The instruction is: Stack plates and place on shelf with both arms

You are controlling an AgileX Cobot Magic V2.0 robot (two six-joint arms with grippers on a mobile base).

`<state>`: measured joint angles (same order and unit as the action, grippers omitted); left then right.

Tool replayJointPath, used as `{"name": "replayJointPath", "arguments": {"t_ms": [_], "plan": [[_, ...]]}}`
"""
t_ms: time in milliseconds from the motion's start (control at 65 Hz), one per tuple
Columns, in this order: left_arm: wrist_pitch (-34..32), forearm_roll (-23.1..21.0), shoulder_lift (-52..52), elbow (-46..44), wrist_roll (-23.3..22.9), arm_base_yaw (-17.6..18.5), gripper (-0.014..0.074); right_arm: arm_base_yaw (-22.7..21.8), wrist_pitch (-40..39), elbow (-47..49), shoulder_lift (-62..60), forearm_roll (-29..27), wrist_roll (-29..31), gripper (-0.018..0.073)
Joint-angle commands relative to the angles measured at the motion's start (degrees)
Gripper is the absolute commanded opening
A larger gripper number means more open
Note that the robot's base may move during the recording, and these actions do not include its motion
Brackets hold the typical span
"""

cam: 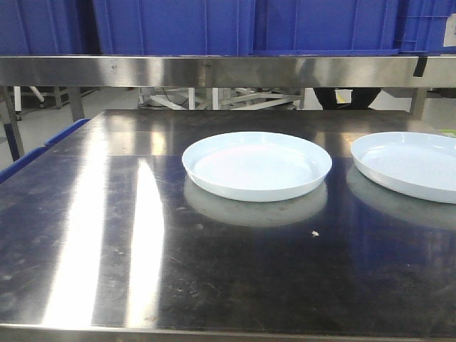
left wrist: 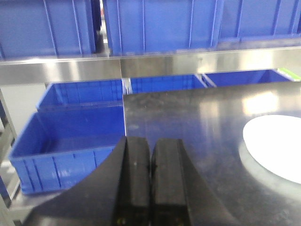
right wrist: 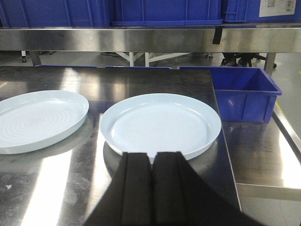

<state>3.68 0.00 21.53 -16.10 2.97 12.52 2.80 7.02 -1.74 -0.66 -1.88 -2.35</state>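
Two pale bluish-white plates lie flat and apart on the dark steel tabletop (cam: pixel 107 235). The left plate (cam: pixel 256 164) sits near the middle, also in the right wrist view (right wrist: pixel 33 120) and at the left wrist view's right edge (left wrist: pixel 277 146). The right plate (cam: pixel 413 164) is cut by the front view's right edge and lies just ahead of my right gripper (right wrist: pixel 151 157), which is shut and empty; the plate shows whole there (right wrist: pixel 160 123). My left gripper (left wrist: pixel 150 143) is shut and empty over the table's left side. The shelf rail (cam: pixel 214 71) runs behind.
Blue plastic crates (cam: pixel 178 25) stand on the shelf above the rail. More blue crates (left wrist: pixel 66 141) sit low to the table's left, and one (right wrist: pixel 244 94) low to its right. A small crumb (cam: pixel 313 233) lies on the tabletop.
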Motion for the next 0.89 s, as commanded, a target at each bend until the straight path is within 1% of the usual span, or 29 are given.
{"name": "replayJointPath", "arguments": {"t_ms": [0, 139, 231, 292, 369, 446, 477, 523, 646, 708, 770, 831, 877], "plan": [[-4.2, 0.7, -0.3, -1.7, 0.0, -0.2, 0.0082, -0.2, -4.7, 0.0, -1.0, 0.6, 0.2, 0.0048], [-4.2, 1.1, -0.4, -1.8, 0.0, -0.2, 0.0082, -0.2, -4.7, 0.0, -1.0, 0.6, 0.2, 0.0048], [-4.1, 3.6, -0.4, -2.2, 0.0, -0.4, 0.0082, -0.2, -4.7, 0.0, -1.0, 0.6, 0.2, 0.0048], [-3.0, 3.1, -0.4, -3.1, 0.0, -0.5, 0.0082, -0.2, -4.7, 0.0, -1.0, 0.6, 0.2, 0.0048], [-1.5, 1.9, -0.4, -4.3, 0.0, -1.2, 0.0082, -0.2, -5.1, 0.0, -1.0, 0.6, 0.2, 0.0048], [-1.4, 3.6, -0.4, -4.8, 0.0, -2.7, 0.0082, -0.2, -5.9, 0.0, -1.0, 0.6, 0.2, 0.0048], [-1.5, 3.6, -0.4, -4.9, 0.0, -3.6, 0.0082, -0.2, -6.0, 0.0, -1.0, 0.6, 0.2, 0.0048], [-1.5, 2.6, -0.4, -4.9, 0.0, -5.0, 0.0082, -0.2, -6.1, 0.0, -1.0, 0.6, 0.2, 0.0048], [-2.4, -3.6, -0.4, -4.9, 0.0, -8.5, 0.0082, -0.2, -8.3, 0.0, -1.0, 0.2, 0.2, 0.0048], [-3.3, -4.0, -0.4, -4.9, 0.0, -9.4, 0.0082, -0.2, -9.5, 0.0, -1.0, -0.8, 0.2, 0.0052], [-4.2, -4.0, -0.4, -4.9, 0.0, -10.0, 0.0082, -0.2, -9.1, 0.6, -0.9, -1.8, 0.2, 0.0056], [-4.7, -4.0, -0.4, -4.9, 0.0, -10.1, 0.0082, -0.2, -7.0, 2.2, -0.3, -2.2, 0.2, 0.0056], [-4.7, -4.0, -0.4, -4.9, 0.0, -10.1, 0.0082, -0.2, -3.3, 4.1, 0.8, -2.2, 0.2, 0.0056]]}}
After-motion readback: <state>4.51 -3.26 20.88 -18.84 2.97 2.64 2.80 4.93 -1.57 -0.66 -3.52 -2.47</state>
